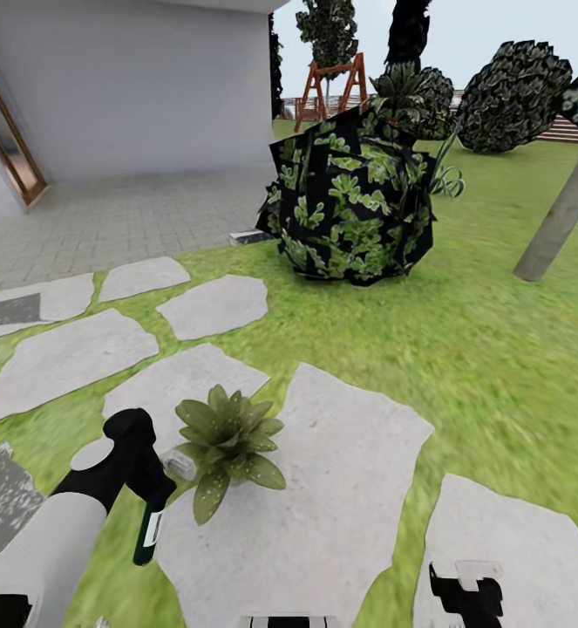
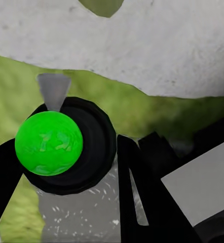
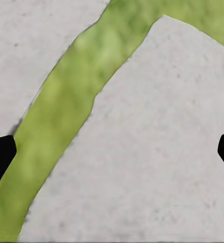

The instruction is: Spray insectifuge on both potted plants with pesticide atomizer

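One potted plant (image 1: 227, 440), a low green rosette, sits on a grey stepping stone (image 1: 341, 488) in the garden lawn. My left gripper (image 1: 152, 484) is just to its left, shut on the pesticide atomizer (image 1: 149, 534). The dark bottle hangs down and its white head (image 1: 182, 467) is just short of the leaves' edge. In the left wrist view the atomizer (image 2: 91, 147) is a black round body with a green ball, held between black fingers (image 2: 142, 202). My right gripper (image 1: 465, 598) is low at the right, open over a stone slab (image 3: 142, 167) with nothing between its fingers.
A big dark shrub (image 1: 350, 205) stands beyond the stones. A slanting trunk (image 1: 559, 218) rises at the right. A grey house wall (image 1: 132, 78) and paved patio (image 1: 105, 218) lie at the back left. Several stepping stones cross the lawn (image 1: 480, 349).
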### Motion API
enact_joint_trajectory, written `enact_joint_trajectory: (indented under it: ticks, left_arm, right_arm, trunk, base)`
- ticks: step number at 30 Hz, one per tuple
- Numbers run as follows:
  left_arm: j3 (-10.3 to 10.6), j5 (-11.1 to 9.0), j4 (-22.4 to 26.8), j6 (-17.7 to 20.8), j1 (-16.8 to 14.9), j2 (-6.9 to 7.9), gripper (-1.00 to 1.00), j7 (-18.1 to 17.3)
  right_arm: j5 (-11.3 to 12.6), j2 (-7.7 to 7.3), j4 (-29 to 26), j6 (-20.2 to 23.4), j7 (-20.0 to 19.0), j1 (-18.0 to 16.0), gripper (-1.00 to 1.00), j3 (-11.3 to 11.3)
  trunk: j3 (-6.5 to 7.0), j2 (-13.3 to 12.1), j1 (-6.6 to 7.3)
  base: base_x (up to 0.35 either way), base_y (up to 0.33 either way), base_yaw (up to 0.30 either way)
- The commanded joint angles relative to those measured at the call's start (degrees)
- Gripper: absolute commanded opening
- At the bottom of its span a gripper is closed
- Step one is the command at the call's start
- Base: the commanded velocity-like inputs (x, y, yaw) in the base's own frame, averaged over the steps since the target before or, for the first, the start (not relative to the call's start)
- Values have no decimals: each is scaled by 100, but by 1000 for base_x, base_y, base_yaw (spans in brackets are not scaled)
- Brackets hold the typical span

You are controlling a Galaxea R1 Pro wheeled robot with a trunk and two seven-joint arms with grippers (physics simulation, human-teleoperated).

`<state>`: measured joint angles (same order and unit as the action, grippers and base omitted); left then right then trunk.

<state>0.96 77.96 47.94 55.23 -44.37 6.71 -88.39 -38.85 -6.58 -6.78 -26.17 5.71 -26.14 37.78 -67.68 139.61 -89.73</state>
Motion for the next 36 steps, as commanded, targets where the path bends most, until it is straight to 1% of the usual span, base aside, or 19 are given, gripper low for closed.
enact_joint_trajectory:
  ticks: [1,9,15,23,27,31,32,35,36]
  left_arm:
    - [10,47,5,60,-1,4,-100,-56]
    - [10,44,-4,59,-1,6,-100,-56]
    - [10,45,-24,59,-1,6,-100,-56]
    - [2,42,-57,59,-1,-3,-100,-59]
    - [9,43,-57,54,-1,-3,-100,-56]
    - [51,32,-53,32,-20,-5,-100,-93]
    - [73,43,-52,11,-47,10,-100,-161]
    - [112,138,-39,-30,-75,39,-100,-161]
    - [157,235,-31,-50,-84,37,-100,-161]
  right_arm:
    - [-61,-1,10,-20,36,-5,100,28]
    - [-61,7,19,-20,27,-5,100,28]
    - [-61,7,19,-20,27,-5,100,28]
    - [-61,8,19,-20,27,-5,100,28]
    - [-61,-1,16,-20,27,-5,100,28]
    - [-61,-9,11,-20,30,-5,100,28]
    - [-61,-10,10,-20,29,-5,100,28]
    - [-61,-10,10,-20,27,-5,100,32]
    - [-61,-10,10,-20,27,-5,100,32]
  trunk:
    - [-4,2,3]
    - [-4,2,3]
    - [-4,2,3]
    - [-4,2,3]
    - [-4,2,3]
    - [-4,2,3]
    - [-4,2,3]
    - [-4,2,3]
    - [-4,2,3]
  base:
    - [-205,248,-58]
    - [-192,259,-16]
    - [-148,262,-212]
    - [173,240,-241]
    - [234,-6,-36]
    - [44,-17,-2]
    - [7,-3,0]
    - [3,-1,0]
    - [0,0,0]
